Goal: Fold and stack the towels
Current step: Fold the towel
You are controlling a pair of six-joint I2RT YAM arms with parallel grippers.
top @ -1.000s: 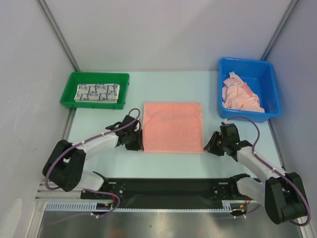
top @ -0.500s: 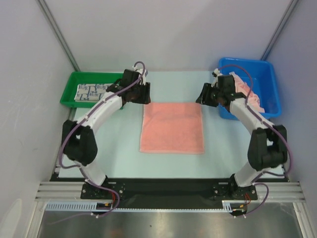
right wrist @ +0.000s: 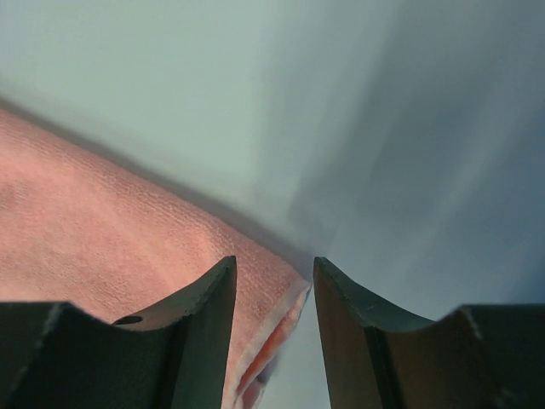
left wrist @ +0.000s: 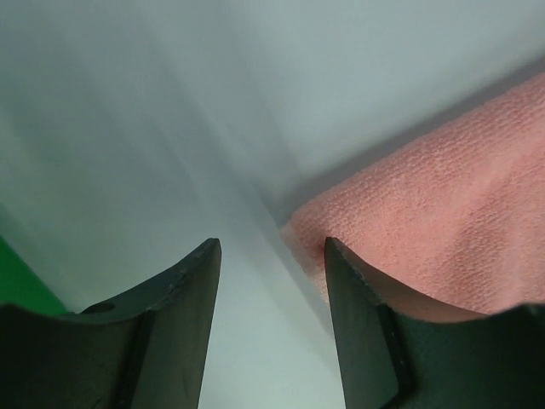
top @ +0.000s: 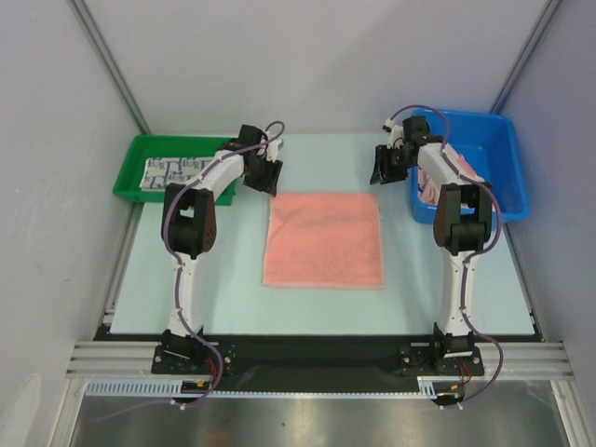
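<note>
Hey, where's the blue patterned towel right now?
In the top view the patterned towel lies in the green tray at the far left, just left of the left gripper.

You see the left gripper with its two dark fingers apart and nothing between them, over the pale table. The pink towel's corner lies just beyond one fingertip. A green sliver shows at the lower left.

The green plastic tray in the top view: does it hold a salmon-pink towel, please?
No, the green plastic tray holds a folded white towel with a blue-grey pattern.
</note>
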